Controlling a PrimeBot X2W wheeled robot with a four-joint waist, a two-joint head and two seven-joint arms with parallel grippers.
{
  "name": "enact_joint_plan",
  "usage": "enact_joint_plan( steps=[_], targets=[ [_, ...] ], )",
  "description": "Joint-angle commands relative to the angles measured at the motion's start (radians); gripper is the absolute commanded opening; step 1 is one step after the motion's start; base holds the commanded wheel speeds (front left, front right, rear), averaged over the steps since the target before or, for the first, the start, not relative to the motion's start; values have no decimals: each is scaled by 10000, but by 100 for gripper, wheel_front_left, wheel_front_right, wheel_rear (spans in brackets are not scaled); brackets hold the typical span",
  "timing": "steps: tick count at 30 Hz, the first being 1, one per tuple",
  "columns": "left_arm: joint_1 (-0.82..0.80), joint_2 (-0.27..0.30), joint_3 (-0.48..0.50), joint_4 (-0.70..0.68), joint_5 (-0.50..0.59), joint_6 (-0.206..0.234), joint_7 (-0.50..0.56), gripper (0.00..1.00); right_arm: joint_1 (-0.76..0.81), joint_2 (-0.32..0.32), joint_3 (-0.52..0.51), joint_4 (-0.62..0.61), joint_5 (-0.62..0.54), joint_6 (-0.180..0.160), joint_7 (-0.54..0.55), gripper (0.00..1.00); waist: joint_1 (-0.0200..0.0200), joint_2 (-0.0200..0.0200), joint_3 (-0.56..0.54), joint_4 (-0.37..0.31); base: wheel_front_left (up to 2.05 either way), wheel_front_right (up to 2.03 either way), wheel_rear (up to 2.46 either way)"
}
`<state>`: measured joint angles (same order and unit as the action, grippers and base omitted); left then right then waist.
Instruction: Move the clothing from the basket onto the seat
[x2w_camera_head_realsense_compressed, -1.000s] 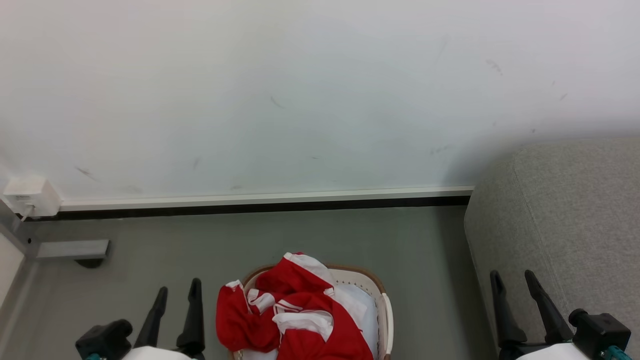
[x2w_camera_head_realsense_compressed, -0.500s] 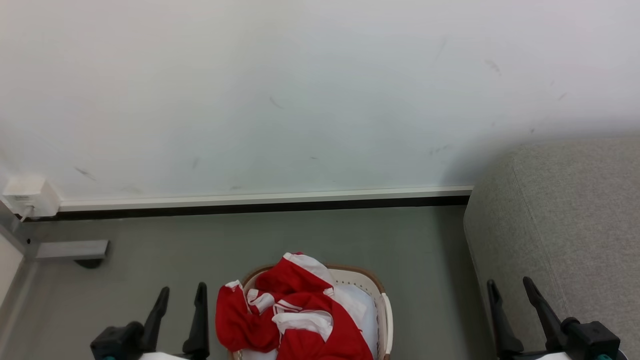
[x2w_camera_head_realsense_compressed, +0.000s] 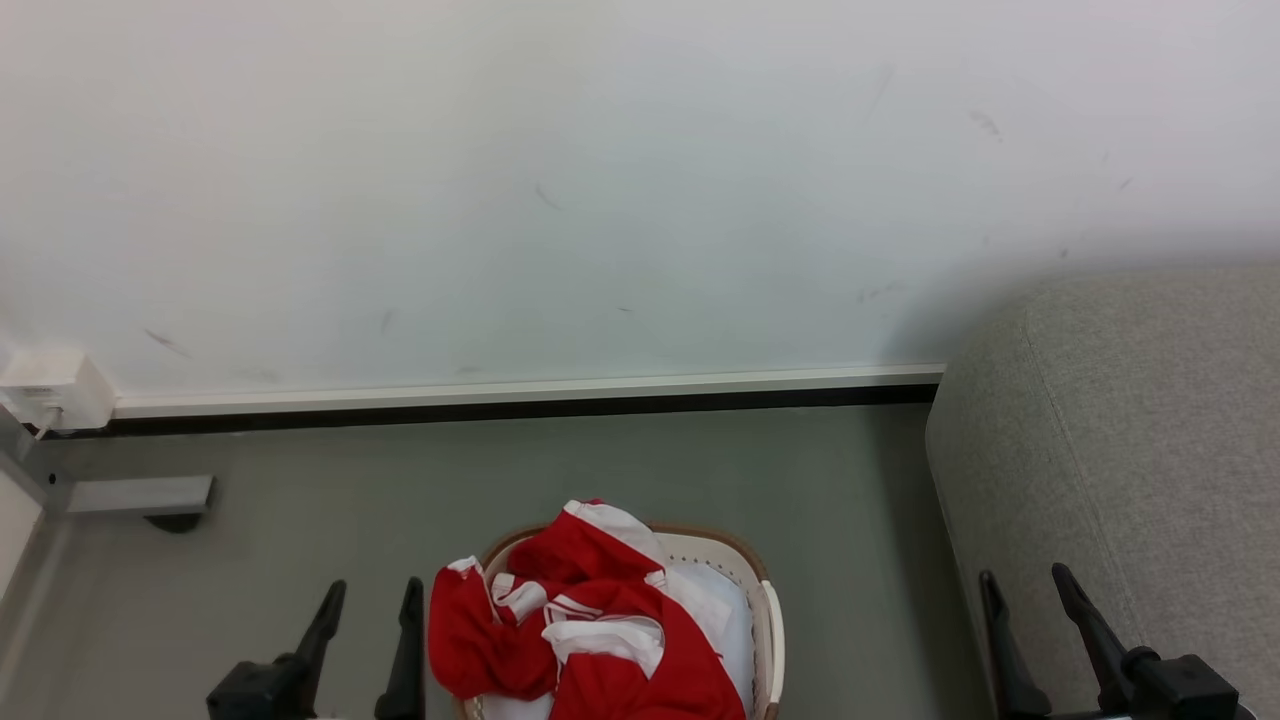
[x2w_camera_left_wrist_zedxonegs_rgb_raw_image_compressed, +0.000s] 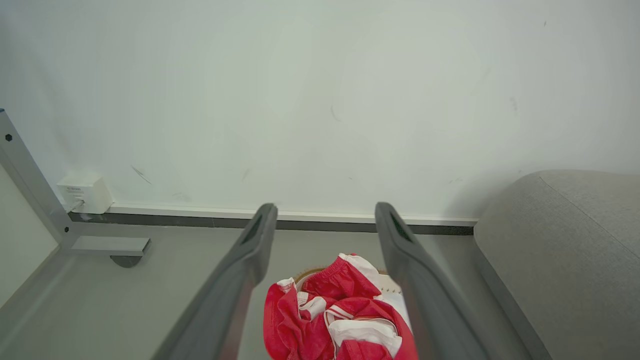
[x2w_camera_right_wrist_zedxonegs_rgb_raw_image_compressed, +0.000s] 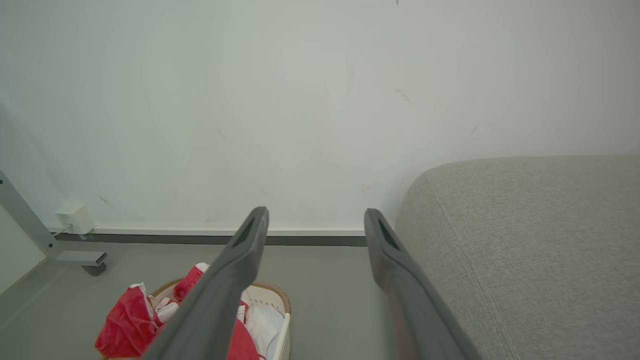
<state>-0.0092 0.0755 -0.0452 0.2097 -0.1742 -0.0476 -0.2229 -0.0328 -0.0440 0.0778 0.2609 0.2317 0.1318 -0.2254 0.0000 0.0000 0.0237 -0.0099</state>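
Grey floor meets a white wall. One basket sits at 6 o'clock, with one heap of red clothing piled in it and spilling over its 9 o'clock rim. One seat stands at 4 o'clock. Of the two grippers, the left gripper is at 7 o'clock and the right gripper at 5 o'clock, both with jaws spread wide, gripping nothing

Seat — matt cloth; basket — plastic
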Motion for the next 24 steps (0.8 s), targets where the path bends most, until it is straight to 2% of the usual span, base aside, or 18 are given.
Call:
enact_joint_plan(
  steps=[1, 12, 18, 24],
  targets=[
    [108, 92, -6, 9, 352, -27, -140, 100, 136, -87, -46, 28, -195, -18, -102, 100, 0, 0, 19, -15, 0, 0, 0],
    [-268, -46, -266, 350, 1007, -324, -330, 100, -261, -91, -289, -152, -766, -20, -309, 100, 0, 0, 583, -302, 0, 0, 0],
    [-1832, -118, -1081, 1324, 1502, -638, -419, 100, -1232, -85, -278, -659, -1263, -21, -407, 100, 0, 0, 2568, -821, 0, 0, 0],
    [-3837, -6, -1956, 3098, 1832, -761, -418, 100, -2282, -74, -167, -1299, -1310, -21, -393, 100, 0, 0, 4600, -1228, 0, 0, 0]
  ],
)
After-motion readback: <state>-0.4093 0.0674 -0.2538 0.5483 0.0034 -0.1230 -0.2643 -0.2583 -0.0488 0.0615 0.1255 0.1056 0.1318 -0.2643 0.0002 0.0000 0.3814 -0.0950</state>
